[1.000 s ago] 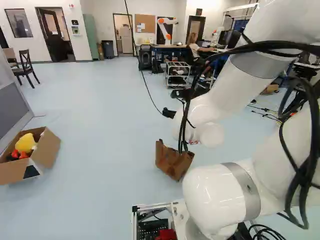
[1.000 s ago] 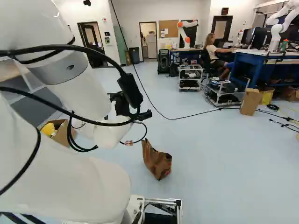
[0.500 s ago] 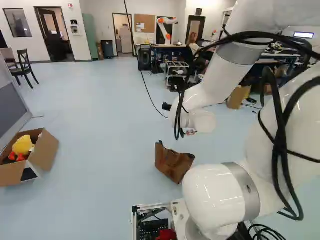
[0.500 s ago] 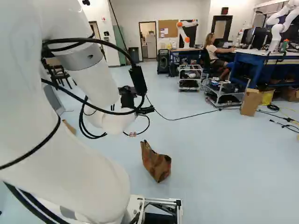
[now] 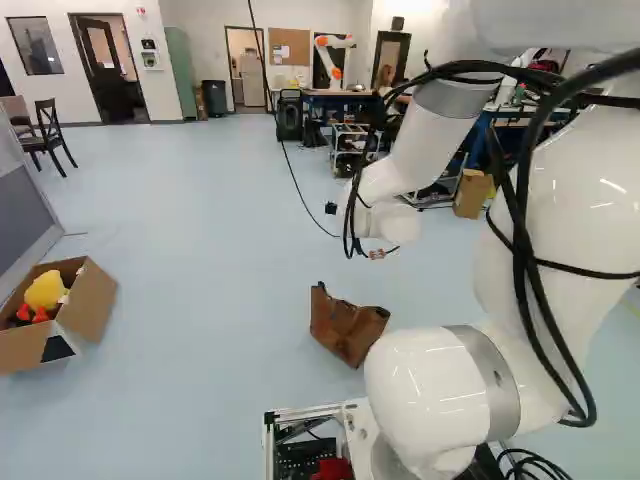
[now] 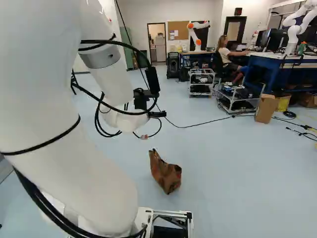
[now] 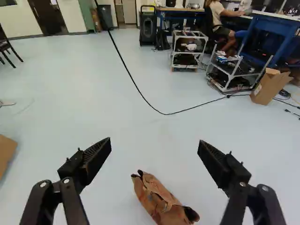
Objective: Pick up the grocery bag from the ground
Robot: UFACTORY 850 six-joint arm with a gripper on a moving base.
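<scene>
A crumpled brown paper grocery bag (image 6: 167, 173), creased and slumped, lies on the smooth pale-blue floor (image 5: 200, 250), apart from the black two-fingered gripper (image 6: 157, 114). The wrist view reveals ribbed fingers spread wide. Only the left base view shows a rounded yellow object (image 5: 46, 290) inside an open cardboard box (image 5: 95, 300).

No readable text, labels or numbers
</scene>
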